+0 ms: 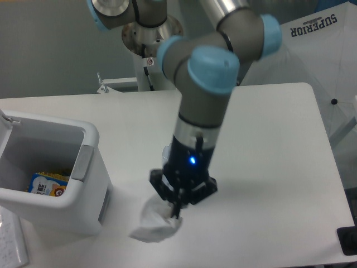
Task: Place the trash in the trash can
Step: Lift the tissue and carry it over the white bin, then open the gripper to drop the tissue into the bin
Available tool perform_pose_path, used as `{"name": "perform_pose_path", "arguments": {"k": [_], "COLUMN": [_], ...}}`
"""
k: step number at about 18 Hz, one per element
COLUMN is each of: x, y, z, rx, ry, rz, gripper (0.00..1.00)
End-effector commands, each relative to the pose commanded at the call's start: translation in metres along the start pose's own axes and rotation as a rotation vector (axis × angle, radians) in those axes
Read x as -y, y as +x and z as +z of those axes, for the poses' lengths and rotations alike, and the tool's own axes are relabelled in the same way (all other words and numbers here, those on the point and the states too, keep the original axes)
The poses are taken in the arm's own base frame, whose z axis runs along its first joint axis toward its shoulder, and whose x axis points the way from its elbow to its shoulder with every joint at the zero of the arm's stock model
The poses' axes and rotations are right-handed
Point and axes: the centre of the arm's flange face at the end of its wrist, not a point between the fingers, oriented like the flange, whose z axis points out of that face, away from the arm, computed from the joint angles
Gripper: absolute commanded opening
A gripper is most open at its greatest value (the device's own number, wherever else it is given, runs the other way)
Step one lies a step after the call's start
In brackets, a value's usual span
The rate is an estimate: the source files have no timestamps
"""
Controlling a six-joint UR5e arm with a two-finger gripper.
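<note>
The gripper [176, 212], jaws clenched on 1 wrapper wad [153, 226], hangs near the table's [279, 145] front edge, beside 1 trash can [53, 173].

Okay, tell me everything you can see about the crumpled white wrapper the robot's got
The wrapper is a crumpled white wad, paper or thin plastic by its look. It hangs from the gripper, whose fingers are closed on its upper edge. Whether its lower edge touches the table is unclear. It is right of the trash can.
</note>
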Motion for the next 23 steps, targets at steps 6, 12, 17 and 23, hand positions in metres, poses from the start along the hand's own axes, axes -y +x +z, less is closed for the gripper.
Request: {"name": "perform_pose_path", "arguments": {"k": [6, 12, 17, 23], "x": [-0.005, -0.037, -0.048, -0.058], "y": [0.068, 0.113, 0.124, 0.123], "z": [-0.028, -0.017, -0.02, -0.002], "rx": [-0.121, -0.221, -0.254, -0.256], "ry": [0.045, 0.007, 0.004, -0.011], "rz": [0.036, 0.028, 0.023, 0.06], "gripper": [0.0, 0.0, 0.0, 1.0]}}
